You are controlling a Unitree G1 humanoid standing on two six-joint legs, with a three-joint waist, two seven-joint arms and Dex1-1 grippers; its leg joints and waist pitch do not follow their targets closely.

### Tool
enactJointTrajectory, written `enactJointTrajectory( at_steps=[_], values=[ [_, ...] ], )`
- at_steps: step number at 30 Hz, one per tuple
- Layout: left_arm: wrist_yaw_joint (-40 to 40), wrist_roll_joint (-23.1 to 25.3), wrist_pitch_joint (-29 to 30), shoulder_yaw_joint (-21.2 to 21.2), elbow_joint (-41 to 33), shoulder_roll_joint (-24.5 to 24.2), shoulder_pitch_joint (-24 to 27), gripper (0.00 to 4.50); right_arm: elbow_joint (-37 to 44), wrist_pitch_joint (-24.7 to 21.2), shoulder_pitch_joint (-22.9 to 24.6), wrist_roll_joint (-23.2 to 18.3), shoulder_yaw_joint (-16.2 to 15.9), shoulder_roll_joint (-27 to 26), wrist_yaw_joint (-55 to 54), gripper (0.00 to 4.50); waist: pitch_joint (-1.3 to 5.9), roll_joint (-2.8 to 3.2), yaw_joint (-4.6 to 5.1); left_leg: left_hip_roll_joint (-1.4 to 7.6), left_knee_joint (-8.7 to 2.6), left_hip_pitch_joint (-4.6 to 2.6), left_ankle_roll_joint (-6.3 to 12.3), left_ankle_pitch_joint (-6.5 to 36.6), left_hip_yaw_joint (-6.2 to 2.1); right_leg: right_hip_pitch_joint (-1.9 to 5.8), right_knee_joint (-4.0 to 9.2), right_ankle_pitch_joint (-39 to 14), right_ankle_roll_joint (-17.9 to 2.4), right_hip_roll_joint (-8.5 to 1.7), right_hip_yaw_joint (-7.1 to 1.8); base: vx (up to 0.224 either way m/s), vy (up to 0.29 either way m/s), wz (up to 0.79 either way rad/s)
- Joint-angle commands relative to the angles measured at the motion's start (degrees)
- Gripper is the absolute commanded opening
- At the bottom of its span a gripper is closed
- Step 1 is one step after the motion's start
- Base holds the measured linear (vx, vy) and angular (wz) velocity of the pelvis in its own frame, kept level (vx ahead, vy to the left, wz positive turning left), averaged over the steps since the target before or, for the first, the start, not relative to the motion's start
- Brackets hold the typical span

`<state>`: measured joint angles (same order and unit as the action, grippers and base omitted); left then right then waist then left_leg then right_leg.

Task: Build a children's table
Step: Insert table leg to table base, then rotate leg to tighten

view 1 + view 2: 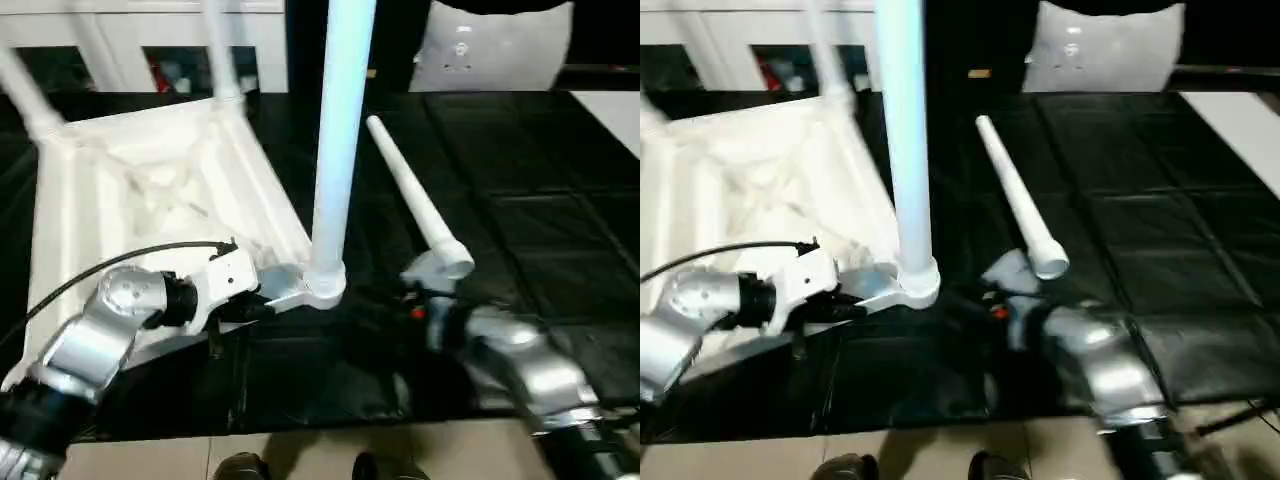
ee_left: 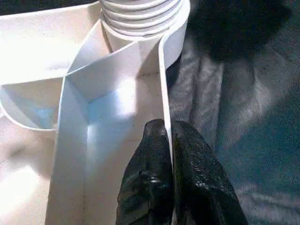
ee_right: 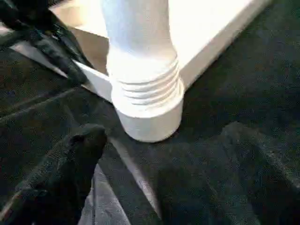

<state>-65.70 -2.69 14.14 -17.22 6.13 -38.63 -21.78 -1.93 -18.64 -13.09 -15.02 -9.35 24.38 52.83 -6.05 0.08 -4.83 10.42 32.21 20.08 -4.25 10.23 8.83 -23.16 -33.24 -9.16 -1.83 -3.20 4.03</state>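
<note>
Left tool [image 2: 169,140] has its two black fingers pressed together on the thin side wall of the children's table [image 1: 150,190], pinching that rim just short of the near corner socket. One table top lies upside down on the black mat [image 1: 520,200], its ribbed underside facing up. Just beyond this tool one leg [image 1: 340,140] stands upright in the near corner socket [image 3: 147,117], with ridged rings showing at its base where it meets the socket. Two more legs rise from the far corners of the top, well away from the tool: one [image 1: 222,50] at the far right corner, one [image 1: 25,95] at the far left. A fourth leg [image 1: 415,200] lies loose on the mat, on the far side of the right tool and slanting away from it, its thick end nearest.

Right tool [image 3: 154,178] hangs low over the mat beside the socketed corner, spread apart and holding nothing; one black finger [image 3: 70,164] shows close to the socket without touching it. The left tool's fingers show past the socket at the table rim.

Behind everything, well apart from both tools, a white cabinet [image 1: 140,40] stands along the far edge of the mat, and a white chair back is beyond the loose leg. The standing leg rises between the two tools.
</note>
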Motion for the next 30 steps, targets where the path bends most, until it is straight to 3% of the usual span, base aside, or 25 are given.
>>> enactJointTrajectory(
  at_steps=[1, 2, 8, 11, 18, 23, 30],
  values=[
    [-4.15, 0.3, -3.95, -3.34, 0.25, -0.32, -0.88, 0.0, 1.37, 0.61, -0.18, -0.67, -0.43, 0.37, 2.33, 4.49, 5.1, 0.86, 0.14, 2.31, -2.84, -0.12, 3.74, 7.84, -0.03, 3.37, 2.82, -8.17, -12.68, -4.35, -3.17, 0.0, 0.0, 0.0],
    [-5.64, 0.17, -5.28, -4.04, 1.13, 0.01, -1.59, 0.0, 1.4, 0.91, -1.2, -0.76, -1.51, 1.04, 4.57, 4.49, 5.02, 0.64, 0.05, 2.37, -2.88, -0.13, 3.56, 8.4, 0.04, 3.32, 2.86, -8.75, -12.94, -4.37, -3.14, 0.0, 0.0, 0.0],
    [-8.69, 0.27, -7.93, -5.85, 2.7, 0.54, -3.07, 0.0, -0.44, 2.67, -4.57, 1.58, -6.01, 1.94, 8.35, 4.49, 4.75, 0.87, -0.28, 2.6, -3.05, -0.67, 1.95, 12.27, 0.07, 3.06, 3.32, -15.16, -12.16, -4.62, -3.17, 0.0, 0.0, 0.0],
    [-10.45, 0.61, -10.48, -6.38, 4.6, 0.91, -3.74, 0.0, -3.25, 3.65, -6.74, 2.88, -7.26, 0.94, 9.07, 4.49, 4.69, 0.7, -0.3, 2.52, -3.06, -0.47, 1.31, 12.84, 0.01, 3.13, 3.38, -17.01, -11.65, -4.77, -3.21, 0.0, 0.0, 0.0],
    [-11.79, 1.08, -11.98, -6.59, 5.46, 0.4, -3.93, 0.0, -6.26, 2.99, -9.27, 2.11, -8.59, 0.43, 12.33, 3.78, 4.98, 0.37, -0.39, 2.5, -2.75, -0.03, 1.78, 10.39, -0.05, 3.43, 2.65, -14.06, -12.02, -4.68, -3.18, 0.0, 0.0, 0.0],
    [-11.99, 1.11, -12.66, -6.57, 6.0, 0.29, -3.87, 0.0, -7.12, 3.36, -9.76, 2.09, -9.02, 0.38, 12.85, 3.42, 4.83, 0.3, -0.37, 2.47, -2.71, -0.11, 1.45, 11.3, 0.03, 3.3, 2.91, -16.95, -11.41, -4.73, -3.2, 0.0, 0.0, 0.0],
    [-12.31, 1.64, -13.91, -6.31, 7.38, 0.37, -3.92, 0.0, -8.7, 3.73, -10.18, 2.4, -9.27, -0.1, 14.12, 2.91, 4.9, 0.29, -0.35, 2.48, -2.6, -0.09, 1.59, 10.85, 0.06, 3.26, 2.79, -16.17, -11.53, -4.7, -3.19, 0.0, 0.0, 0.0]
  ],
)
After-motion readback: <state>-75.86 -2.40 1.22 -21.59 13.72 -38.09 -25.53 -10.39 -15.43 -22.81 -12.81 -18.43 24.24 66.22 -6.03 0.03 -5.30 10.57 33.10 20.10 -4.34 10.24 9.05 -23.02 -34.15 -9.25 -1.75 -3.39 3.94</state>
